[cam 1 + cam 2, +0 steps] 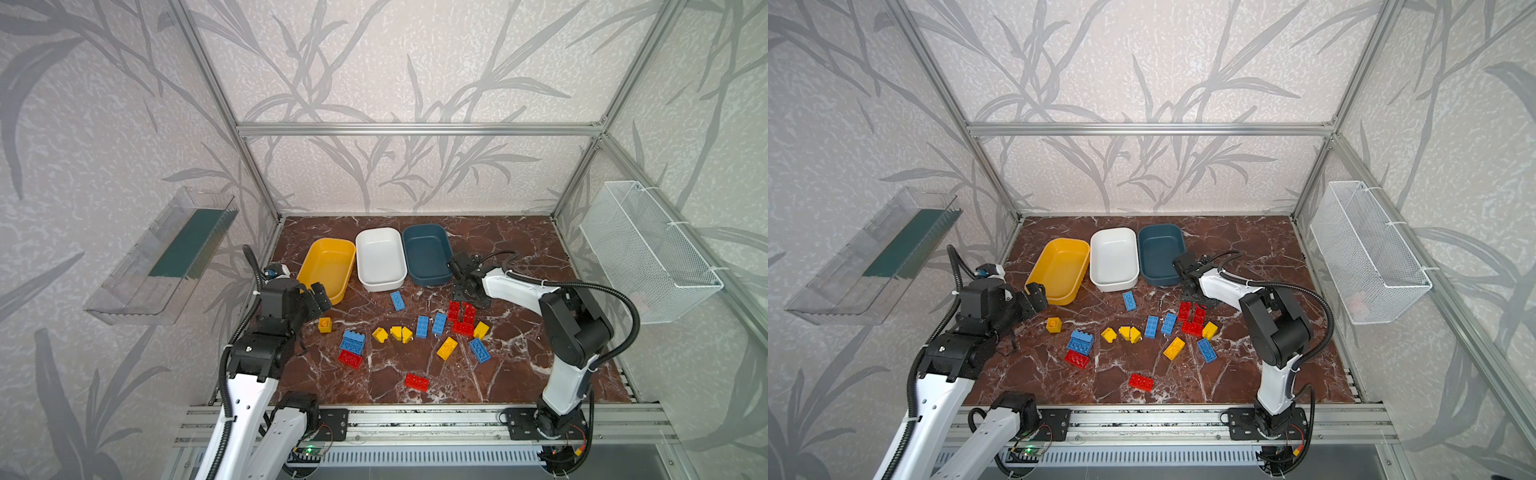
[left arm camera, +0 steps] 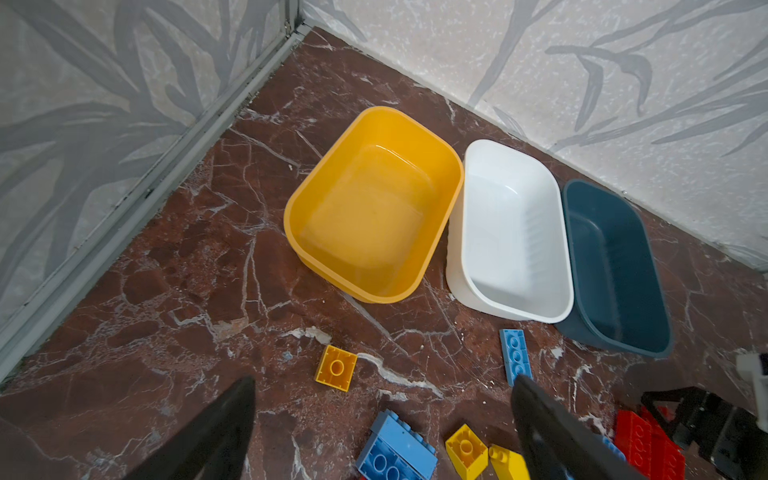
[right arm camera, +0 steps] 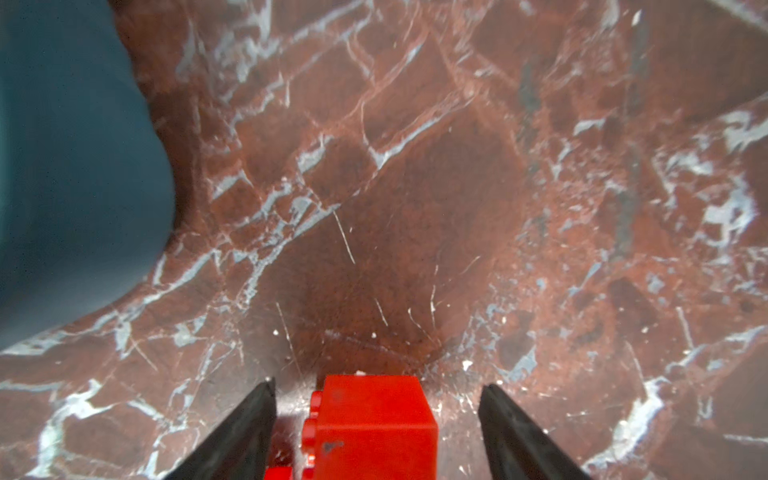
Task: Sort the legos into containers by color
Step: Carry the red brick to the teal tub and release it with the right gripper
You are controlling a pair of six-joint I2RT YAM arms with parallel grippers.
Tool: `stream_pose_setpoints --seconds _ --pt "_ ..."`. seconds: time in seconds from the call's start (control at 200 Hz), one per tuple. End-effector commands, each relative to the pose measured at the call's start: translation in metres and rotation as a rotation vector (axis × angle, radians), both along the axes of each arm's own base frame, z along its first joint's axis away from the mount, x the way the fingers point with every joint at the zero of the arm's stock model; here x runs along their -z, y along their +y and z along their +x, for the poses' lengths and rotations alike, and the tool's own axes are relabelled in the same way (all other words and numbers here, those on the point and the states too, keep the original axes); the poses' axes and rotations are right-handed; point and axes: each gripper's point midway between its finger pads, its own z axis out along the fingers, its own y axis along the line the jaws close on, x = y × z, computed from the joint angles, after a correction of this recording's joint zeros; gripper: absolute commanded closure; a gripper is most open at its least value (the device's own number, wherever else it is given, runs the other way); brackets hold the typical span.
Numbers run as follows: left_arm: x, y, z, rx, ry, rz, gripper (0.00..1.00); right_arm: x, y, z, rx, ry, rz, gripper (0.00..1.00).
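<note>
Three empty containers stand in a row at the back: yellow (image 1: pixel 328 266), white (image 1: pixel 380 257), dark teal (image 1: pixel 427 253). Red, yellow and blue legos lie scattered on the marble in front of them in both top views. My right gripper (image 3: pixel 378 386) is open and low over a cluster of red bricks (image 1: pixel 461 311). It straddles one red brick (image 3: pixel 374 424), with a gap on each side. My left gripper (image 2: pixel 382 382) is open and empty, hovering by the yellow tub's near end, above a small yellow brick (image 2: pixel 336 368).
A clear wall tray (image 1: pixel 162 257) hangs on the left wall and a white wire mesh basket (image 1: pixel 648 257) on the right. An aluminium rail (image 1: pixel 415 419) runs along the front edge. A blue brick (image 1: pixel 397 300) lies just before the white tub.
</note>
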Motion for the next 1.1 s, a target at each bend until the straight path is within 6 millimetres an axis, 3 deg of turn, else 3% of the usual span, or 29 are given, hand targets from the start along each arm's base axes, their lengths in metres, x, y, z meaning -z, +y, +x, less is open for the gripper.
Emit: stream_pose_setpoints --seconds 0.0,0.115,0.29,0.505,0.655,0.9,1.095 --pt "0.003 -0.014 0.0 0.071 0.022 -0.029 0.07 0.006 0.003 -0.006 0.019 0.051 0.014 0.31" --pt "0.002 -0.016 0.0 0.085 0.024 -0.034 0.07 0.014 0.005 -0.006 0.016 0.087 0.021 0.39" --pt "0.001 -0.016 -0.003 0.086 0.014 -0.036 0.08 0.016 0.008 -0.005 0.013 0.102 0.026 0.64" --pt "-0.001 -0.018 -0.005 0.092 0.002 -0.044 0.08 0.009 0.011 -0.005 -0.01 0.11 0.025 0.7" --pt "0.001 -0.02 -0.004 0.104 0.006 -0.054 0.08 -0.019 0.02 0.0 -0.119 0.088 0.014 0.71" --pt "0.008 -0.029 0.0 0.145 0.043 -0.078 0.01 -0.088 0.045 0.01 -0.347 0.051 0.048 0.71" --pt "0.016 -0.033 0.002 0.163 0.076 -0.093 0.01 -0.134 0.082 0.044 -0.452 -0.066 0.13 0.71"
